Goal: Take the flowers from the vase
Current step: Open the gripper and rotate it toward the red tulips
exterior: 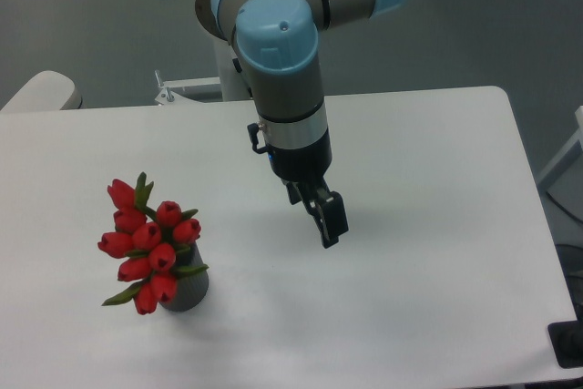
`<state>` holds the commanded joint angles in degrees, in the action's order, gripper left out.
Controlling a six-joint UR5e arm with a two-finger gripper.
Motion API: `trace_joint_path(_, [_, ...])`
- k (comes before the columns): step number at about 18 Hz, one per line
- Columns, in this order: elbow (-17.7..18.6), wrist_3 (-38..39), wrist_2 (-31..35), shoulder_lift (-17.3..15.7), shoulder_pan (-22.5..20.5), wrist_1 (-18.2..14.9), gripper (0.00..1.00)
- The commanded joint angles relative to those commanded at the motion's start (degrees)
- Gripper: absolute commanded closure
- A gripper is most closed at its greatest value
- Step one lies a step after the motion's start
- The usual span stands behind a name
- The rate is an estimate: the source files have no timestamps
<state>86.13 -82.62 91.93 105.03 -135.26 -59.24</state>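
The flowers (146, 248), a bunch of red tulip buds with green leaves, stand in the vase (189, 291) at the front left of the white table (437, 298). The bunch spreads wider than the small dark grey vase and hides its mouth. My gripper (330, 234) hangs over the table's middle, well to the right of the flowers and apart from them. It points down and tilts toward the front right. I see its fingers edge-on, overlapping, so the gap between them does not show. Nothing is held in it.
The arm's base mount (187, 90) sits at the table's back edge. A pale rounded object (41, 91) lies beyond the back left corner. A dark object (567, 343) sits off the front right corner.
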Motion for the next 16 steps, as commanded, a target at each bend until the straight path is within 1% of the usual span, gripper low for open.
trace_joint_path(7, [-0.18,0.00,-0.61,0.00,0.00,-0.09,0.00])
trace_joint_path(10, [-0.09,1.05,-3.50,-0.35,-0.35,-0.18,0.00])
trace_joint_path(12, [-0.09,4.99,-6.05,-0.35,-0.61,-0.09,0.00])
trace_joint_path(15, [0.00,12.63,-12.02,-0.35,-0.79,0.26,0.00])
trace_joint_path(16, [0.09,15.09,-12.48,-0.44,-0.70,0.26,0.00])
